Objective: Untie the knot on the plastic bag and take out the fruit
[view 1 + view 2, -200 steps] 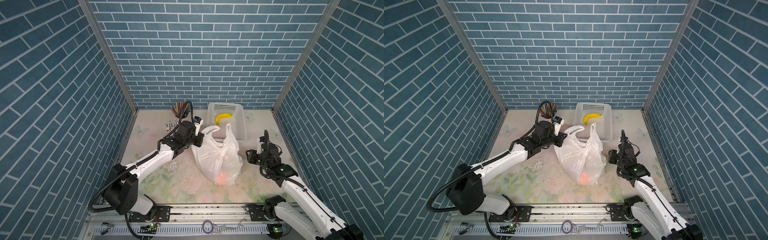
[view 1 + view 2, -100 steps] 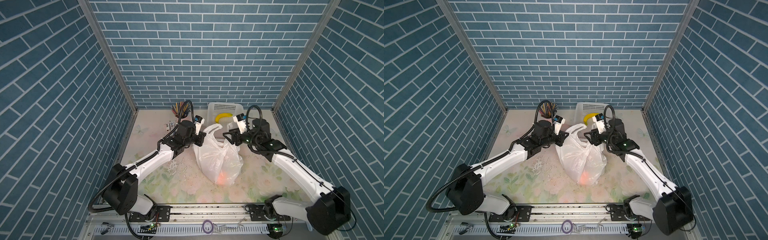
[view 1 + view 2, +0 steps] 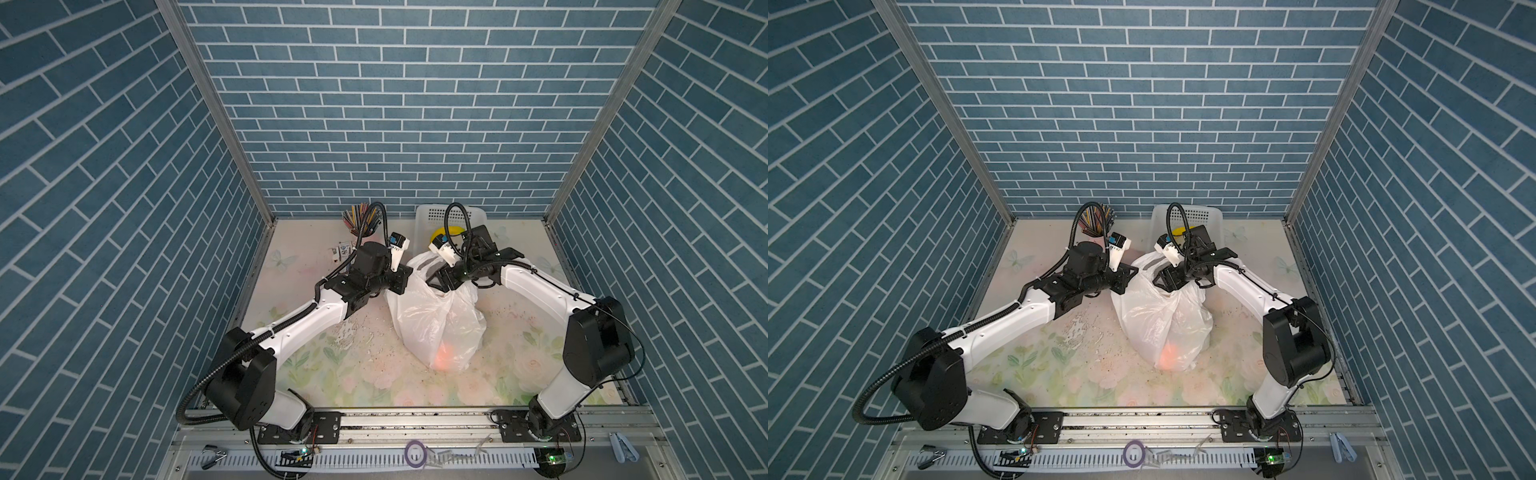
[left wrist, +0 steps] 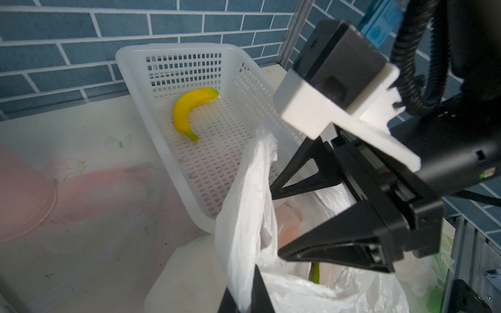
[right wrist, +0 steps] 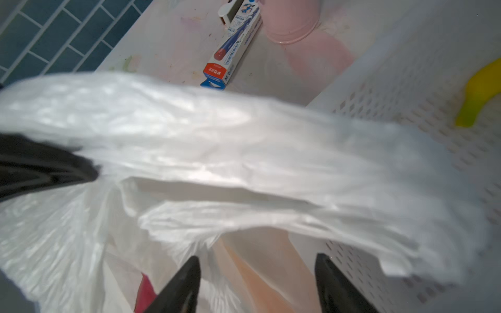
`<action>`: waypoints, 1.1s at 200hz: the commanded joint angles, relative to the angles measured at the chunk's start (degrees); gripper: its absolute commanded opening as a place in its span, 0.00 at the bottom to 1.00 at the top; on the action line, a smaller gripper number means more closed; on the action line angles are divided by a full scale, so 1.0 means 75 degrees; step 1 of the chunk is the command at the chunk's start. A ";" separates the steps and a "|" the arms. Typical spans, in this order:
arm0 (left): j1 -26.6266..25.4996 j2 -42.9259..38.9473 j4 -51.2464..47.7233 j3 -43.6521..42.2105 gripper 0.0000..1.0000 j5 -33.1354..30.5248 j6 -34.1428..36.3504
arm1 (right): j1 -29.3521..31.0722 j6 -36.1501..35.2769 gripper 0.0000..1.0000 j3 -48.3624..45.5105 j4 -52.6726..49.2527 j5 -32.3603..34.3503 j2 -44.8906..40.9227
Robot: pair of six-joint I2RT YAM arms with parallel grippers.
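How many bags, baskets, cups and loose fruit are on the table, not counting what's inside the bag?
plastic bag: 1
basket: 1
pink cup: 1
banana, lying in the basket: 1
Total: 4

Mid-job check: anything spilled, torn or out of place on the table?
Yes. In both top views white flakes lie scattered on the floral mat between the left arm and the plastic bag, like spilled crumbs. The bag stands intact, as far as shows; the basket sits level with its banana inside.
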 commanded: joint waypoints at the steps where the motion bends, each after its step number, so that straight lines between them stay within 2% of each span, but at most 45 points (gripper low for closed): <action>1: 0.0015 0.0008 0.0138 0.0071 0.09 0.0111 0.0053 | 0.0043 -0.0716 0.79 0.0195 -0.0517 -0.0834 0.0133; 56: 0.0014 -0.0035 0.0156 0.0070 0.09 0.0087 0.0034 | 0.0236 -0.1231 0.86 0.0099 -0.0769 -0.1849 0.0301; 76: 0.0023 -0.0074 0.0255 0.0060 0.09 0.0151 -0.0055 | 0.0441 -0.1157 0.85 -0.0023 -0.0454 -0.1468 0.0392; 86: 0.0008 -0.0090 0.0291 0.0016 0.09 0.0177 -0.0082 | 0.0521 -0.0881 0.83 -0.0080 -0.0116 -0.0931 0.0421; 103: 0.0016 -0.0133 0.0298 -0.0009 0.09 0.0169 -0.0081 | 0.0547 -0.0434 0.72 -0.0257 0.0529 -0.0212 0.0347; 125: 0.0013 -0.0156 0.0196 -0.0006 0.09 0.0072 -0.0048 | 0.0540 -0.0128 0.55 -0.0737 0.1403 -0.0047 -0.0060; 151: 0.0014 -0.0313 0.0225 -0.0153 0.10 -0.0060 -0.0046 | 0.0543 0.0282 0.22 -0.1255 0.2043 0.0363 -0.0565; 179: 0.0013 -0.0520 0.0297 -0.0318 0.18 -0.0191 -0.0047 | 0.0545 0.0956 0.00 -0.2019 0.2764 0.0840 -0.1293; 220: 0.0016 -0.0684 0.0406 -0.0484 0.28 -0.0207 -0.0014 | 0.0546 0.2085 0.00 -0.2832 0.2854 0.1805 -0.2461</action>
